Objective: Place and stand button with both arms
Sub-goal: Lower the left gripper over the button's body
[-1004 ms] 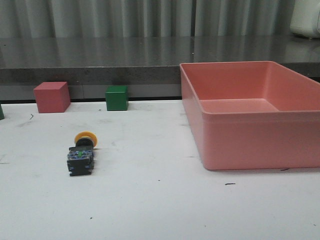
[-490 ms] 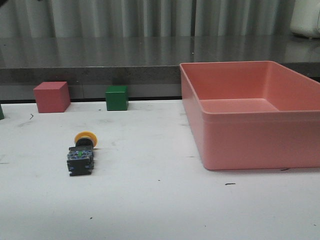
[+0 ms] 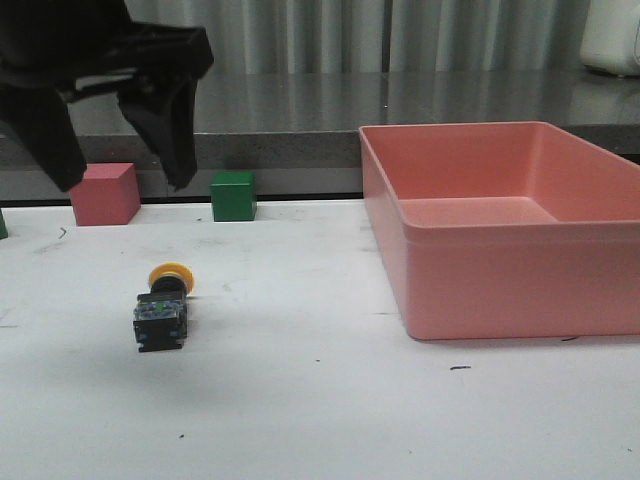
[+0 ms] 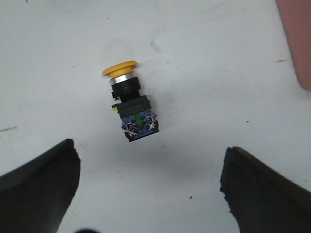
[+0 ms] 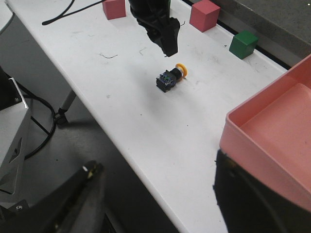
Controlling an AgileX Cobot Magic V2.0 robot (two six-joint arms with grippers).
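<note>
Front view first: left gripper [image 3: 118, 185] hangs spread wide, with the push-button [image 3: 163, 308] lying on its side on the white table [image 3: 320, 400] below it. Left wrist view: button between the parted fingers [image 4: 39, 187], untouched. Right wrist view: right gripper [image 5: 155, 194] gapes wide, far off. It looks light, rigid, top-heavy; I'd pinch the blocky body.

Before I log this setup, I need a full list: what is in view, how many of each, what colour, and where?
button: 1, yellow cap, black body, lying on its side on the white table, left of centre
cube: 1, pink, back left
cube: 1, green, back, right of that pink cube
cube: 1, pink, seen only in the right wrist view
bin: 1, pink, right side
left gripper: 1, black, open, above the button
right gripper: 1, black, open, off the table edge
</note>
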